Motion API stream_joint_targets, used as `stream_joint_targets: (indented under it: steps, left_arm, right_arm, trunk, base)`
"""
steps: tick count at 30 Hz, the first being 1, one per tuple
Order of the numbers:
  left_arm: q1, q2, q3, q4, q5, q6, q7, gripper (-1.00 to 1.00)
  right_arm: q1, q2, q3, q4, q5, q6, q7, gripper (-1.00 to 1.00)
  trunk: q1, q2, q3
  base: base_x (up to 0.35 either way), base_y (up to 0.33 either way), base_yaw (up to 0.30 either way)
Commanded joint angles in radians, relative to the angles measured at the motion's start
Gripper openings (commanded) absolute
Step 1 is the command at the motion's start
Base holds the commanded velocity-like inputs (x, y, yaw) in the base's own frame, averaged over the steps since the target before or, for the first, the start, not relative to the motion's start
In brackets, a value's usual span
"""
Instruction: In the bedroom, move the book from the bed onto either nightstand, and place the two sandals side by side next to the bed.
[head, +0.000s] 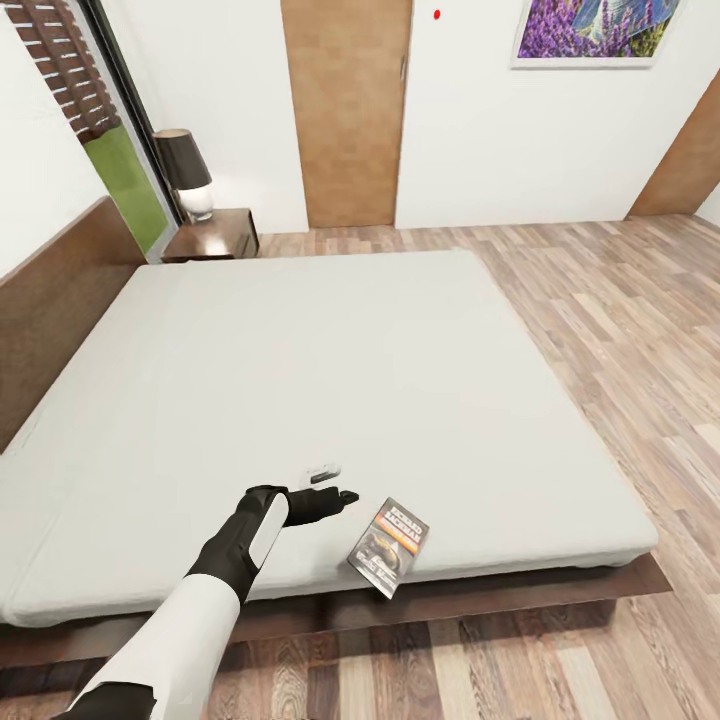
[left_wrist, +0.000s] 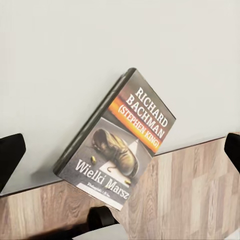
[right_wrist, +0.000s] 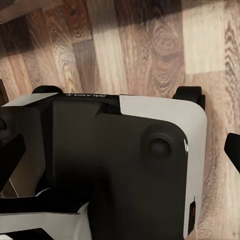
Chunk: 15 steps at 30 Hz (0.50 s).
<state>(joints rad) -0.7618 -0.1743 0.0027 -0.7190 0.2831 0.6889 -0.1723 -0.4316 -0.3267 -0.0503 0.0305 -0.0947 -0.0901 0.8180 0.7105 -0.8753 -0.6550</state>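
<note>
Nothing is done yet; the book (head: 389, 546) lies on the bed (head: 330, 380), overhanging its near edge; our left gripper (head: 345, 495) hovers beside it, fingers wide; the nightstand (head: 212, 236) waits; sandals unplaced.

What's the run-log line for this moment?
left gripper: open, beside book | book: on bed, overhanging edge | nightstand: far corner
</note>
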Motion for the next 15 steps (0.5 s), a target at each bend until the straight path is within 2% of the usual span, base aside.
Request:
stream_joint_targets:
  steps: [1,7,15]
  left_arm:
    - [-0.001,0.000,0.000,0.000,0.001,0.004,-0.001,1.00]
    - [-0.001,0.000,0.000,0.000,0.001,0.004,-0.001,1.00]
    - [-0.001,0.000,0.000,0.000,0.001,0.004,-0.001,1.00]
  right_arm:
    - [-0.001,0.000,-0.004,0.003,-0.002,-0.003,0.004,1.00]
    - [-0.001,0.000,-0.004,0.003,-0.002,-0.003,0.004,1.00]
    - [-0.001,0.000,-0.005,0.003,-0.002,-0.003,0.004,1.00]
  trunk:
    - [0.000,-0.001,-0.001]
    - [0.000,-0.001,-0.001]
    - [0.000,-0.001,-0.001]
  base:
    - [0.000,0.000,0.256]
    - [0.000,0.000,0.228]
    - [0.000,0.000,0.047]
